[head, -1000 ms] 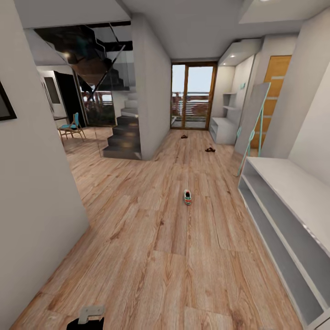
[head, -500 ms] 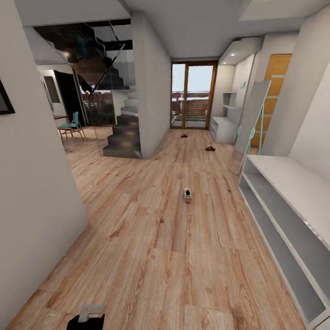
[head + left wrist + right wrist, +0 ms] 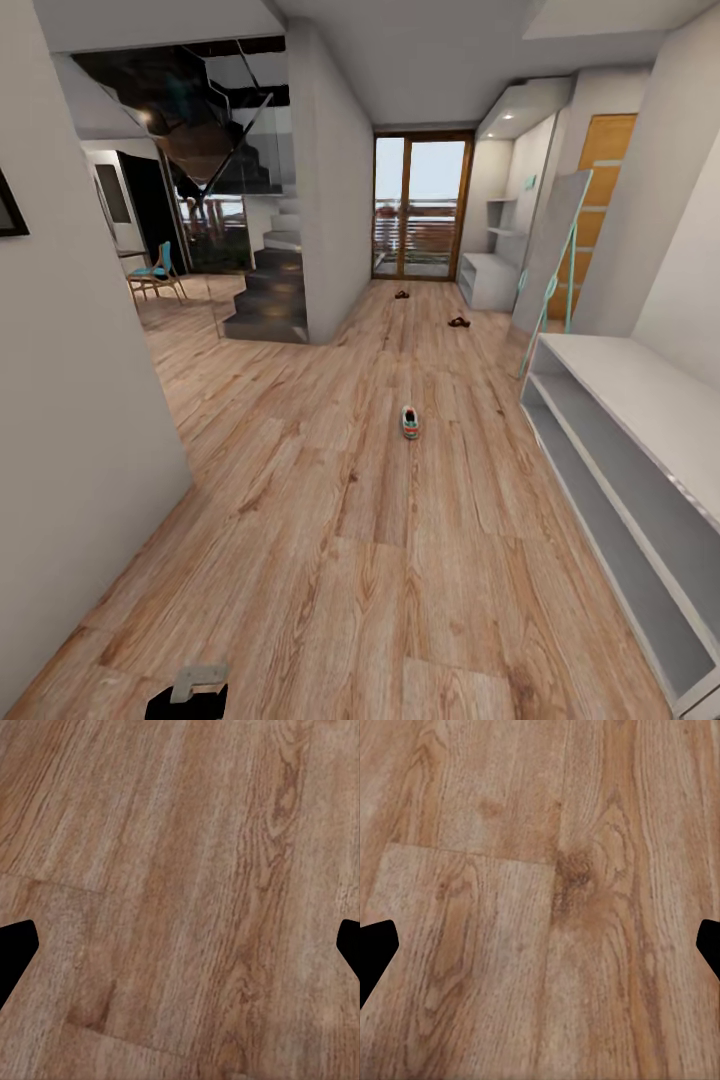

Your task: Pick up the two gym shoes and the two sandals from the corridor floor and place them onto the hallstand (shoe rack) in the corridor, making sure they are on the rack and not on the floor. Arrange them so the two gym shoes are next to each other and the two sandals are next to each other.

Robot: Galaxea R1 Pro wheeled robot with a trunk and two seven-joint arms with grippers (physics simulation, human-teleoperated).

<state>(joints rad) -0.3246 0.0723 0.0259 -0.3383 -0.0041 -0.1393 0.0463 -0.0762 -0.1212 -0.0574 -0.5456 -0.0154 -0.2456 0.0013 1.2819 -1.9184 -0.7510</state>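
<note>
Corridor floor [image 3: 330, 560], wood plank, runs ahead to a glazed door. One gym shoe [image 3: 409, 422] lies mid-floor; two sandals [image 3: 458, 322] sit well apart farther on, near the hallstand [image 3: 490, 285] at the far right wall. Plain white bench [image 3: 610, 400] stands closer, right. Versus a second ago the whole view has shifted slightly, so the camera is moving; shoes unmoved, nothing collected yet. Both wrist views look down at bare planks; left gripper [image 3: 180, 945] and right gripper [image 3: 540, 945] fingers spread wide, empty.
</note>
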